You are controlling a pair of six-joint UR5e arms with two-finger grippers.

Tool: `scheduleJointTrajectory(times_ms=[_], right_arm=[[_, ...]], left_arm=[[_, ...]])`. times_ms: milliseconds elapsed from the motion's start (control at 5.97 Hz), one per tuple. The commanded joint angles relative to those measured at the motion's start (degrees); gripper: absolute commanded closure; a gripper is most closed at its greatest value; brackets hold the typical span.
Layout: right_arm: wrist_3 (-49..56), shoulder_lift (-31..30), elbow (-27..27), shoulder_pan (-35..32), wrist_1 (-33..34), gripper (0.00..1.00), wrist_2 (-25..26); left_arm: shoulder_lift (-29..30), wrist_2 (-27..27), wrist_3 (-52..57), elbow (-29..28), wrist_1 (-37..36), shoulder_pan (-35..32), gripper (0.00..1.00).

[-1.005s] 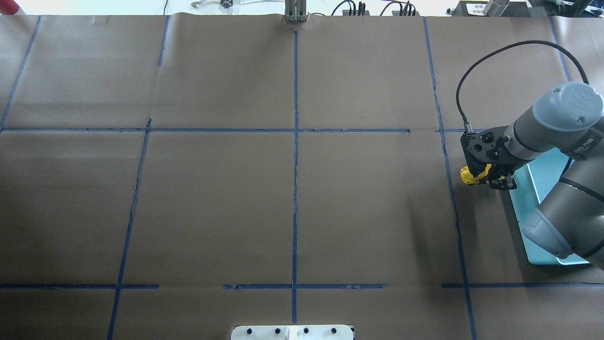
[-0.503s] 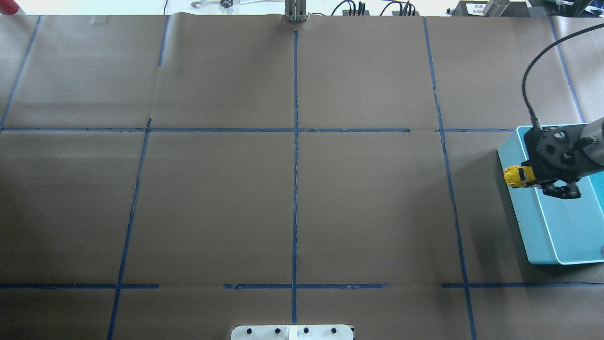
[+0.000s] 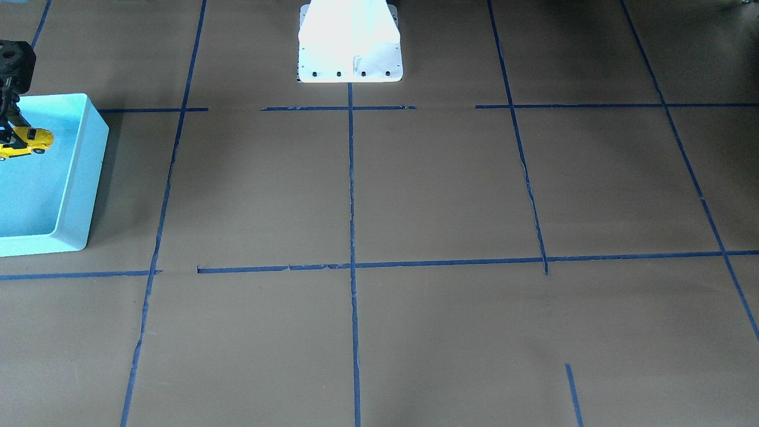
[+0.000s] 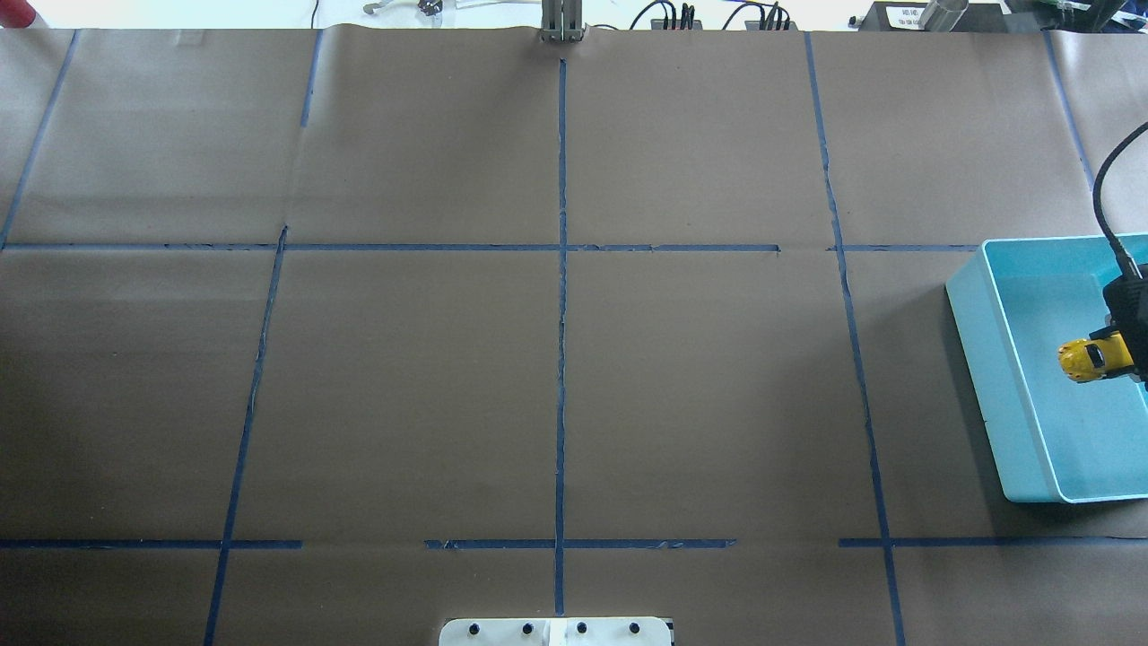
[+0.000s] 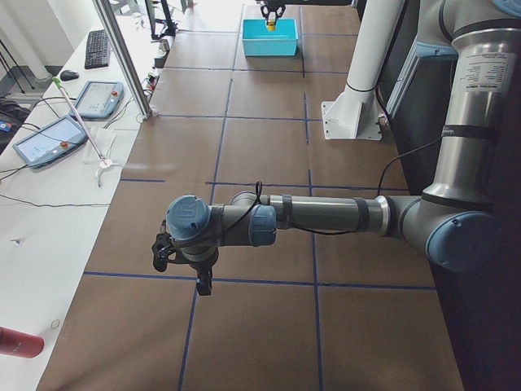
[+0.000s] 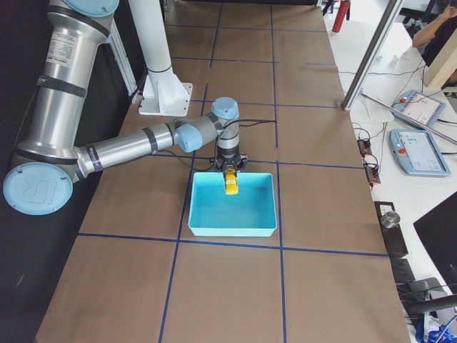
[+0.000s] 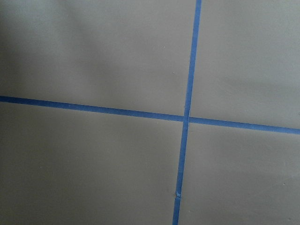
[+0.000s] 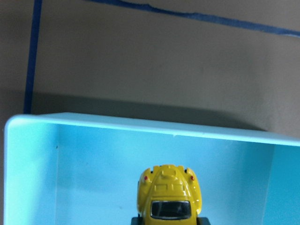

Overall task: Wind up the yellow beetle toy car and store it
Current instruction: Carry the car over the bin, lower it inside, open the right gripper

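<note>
Brown paper crossed with blue tape (image 4: 561, 269) covers the bench (image 4: 556, 404). At one end stands the turquoise bin (image 4: 973, 359). The right tool (image 6: 230, 174) is clamped on the yellow beetle toy car (image 4: 1090, 359), holding it over the bin's floor, near one of the bin's walls. Its wheels do not touch down. The left tool (image 5: 183, 269) hangs well apart from the bin. I cannot tell how far open it is.

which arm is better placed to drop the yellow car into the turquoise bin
Right. The right gripper holds the yellow beetle toy car above the turquoise bin, inside its walls. The left gripper hangs over the table near its other end, far from both.
</note>
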State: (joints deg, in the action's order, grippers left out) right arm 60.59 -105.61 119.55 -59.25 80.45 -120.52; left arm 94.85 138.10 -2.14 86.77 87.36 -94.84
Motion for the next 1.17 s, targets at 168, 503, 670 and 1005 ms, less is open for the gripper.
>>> scheduleJointTrajectory(times_ms=[168, 503, 670, 1005], right_arm=[[0.3, 2.7, -17.3, -0.1, -15.0, 1.0, 0.2], [-4.8, 2.4, -17.7, 1.0, -17.1, 1.0, 0.3], [-5.0, 2.4, -17.8, 1.9, -17.0, 0.99, 0.5], [-6.0, 2.6, -17.6, 3.3, -17.1, 0.97, 0.5]], left_arm=[[0.1, 0.1, -0.1, 0.1, 0.0, 0.0, 0.0], [0.1, 0.1, -0.1, 0.1, 0.0, 0.0, 0.0], [0.1, 0.1, -0.1, 0.1, 0.0, 0.1, 0.0], [0.1, 0.1, -0.1, 0.1, 0.0, 0.1, 0.0]])
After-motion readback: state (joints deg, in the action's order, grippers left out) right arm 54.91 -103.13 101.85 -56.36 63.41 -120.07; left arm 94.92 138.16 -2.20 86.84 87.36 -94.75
